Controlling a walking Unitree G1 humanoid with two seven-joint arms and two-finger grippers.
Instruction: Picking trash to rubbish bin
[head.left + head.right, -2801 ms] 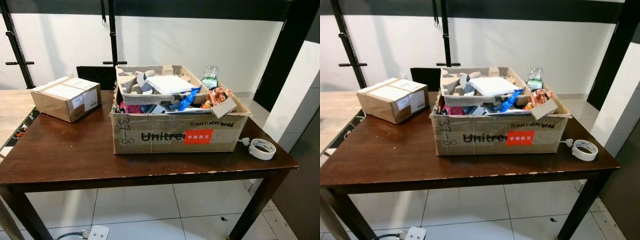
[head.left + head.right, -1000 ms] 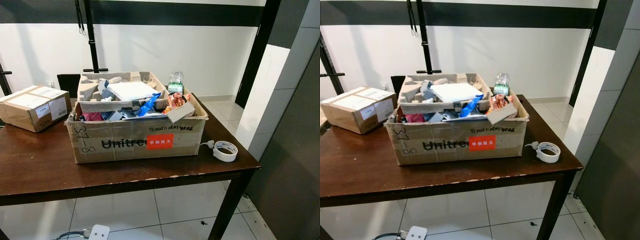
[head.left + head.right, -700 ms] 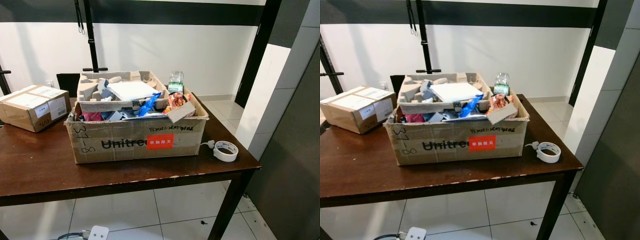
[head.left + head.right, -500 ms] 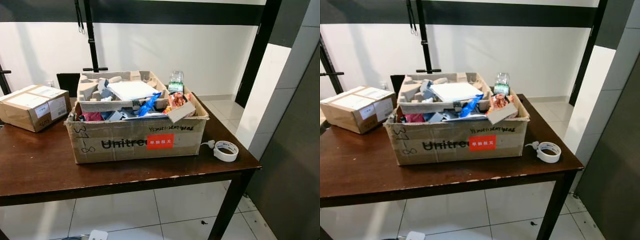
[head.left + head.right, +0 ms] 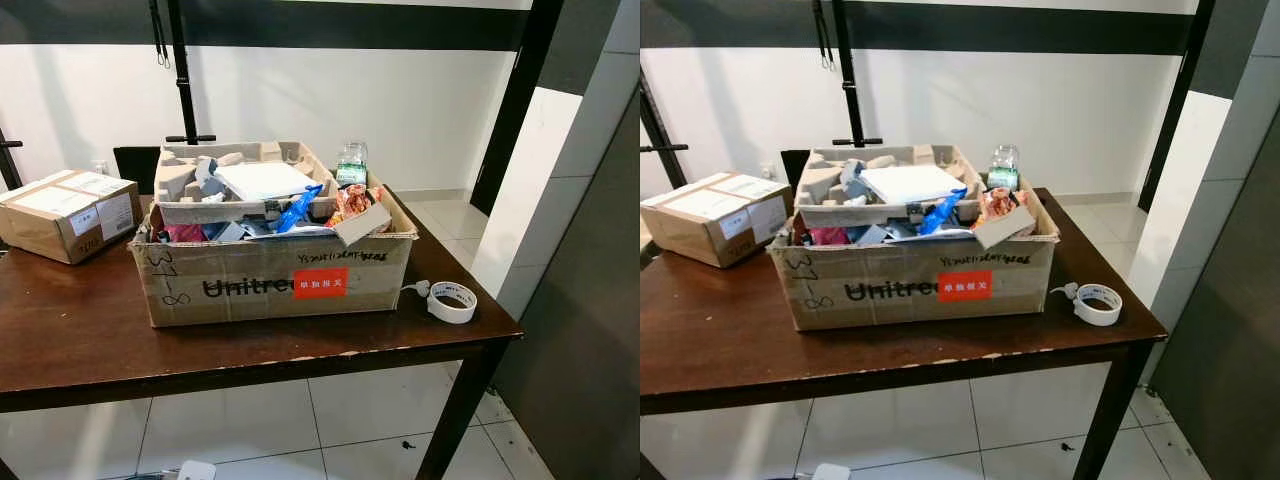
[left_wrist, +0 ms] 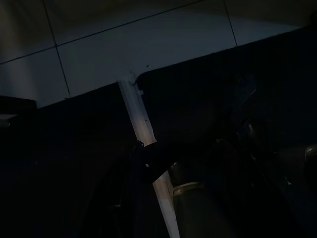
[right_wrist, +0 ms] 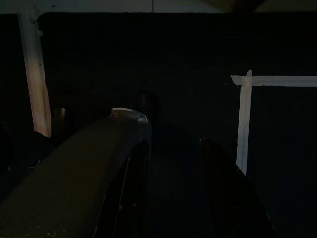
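Observation:
A large open cardboard box [image 5: 270, 285] printed "Unitree" stands on the dark wooden table [image 5: 80, 330], heaped with trash. Inside it lie a moulded pulp tray [image 5: 180, 190], a white sheet [image 5: 262, 180], a blue wrapper [image 5: 298, 207] and a red snack wrapper [image 5: 352, 200]. A clear plastic bottle [image 5: 351, 163] stands at the box's far right corner. Both arms hang idle in shade below the table. The left gripper [image 6: 233, 148] and the right gripper [image 7: 173, 148] are only dark shapes over a dark floor covering.
A small taped carton [image 5: 68, 213] sits at the table's left end. A roll of white tape [image 5: 452, 301] lies near the right edge. Black frame posts [image 5: 180, 70] rise behind. A dark panel [image 5: 590, 330] stands close on the right. A white power strip [image 5: 195, 470] lies on the floor.
The camera has swung right since the earliest frames, so the box and carton sit further left in view. Nothing on the table has moved. The last half second is steady.

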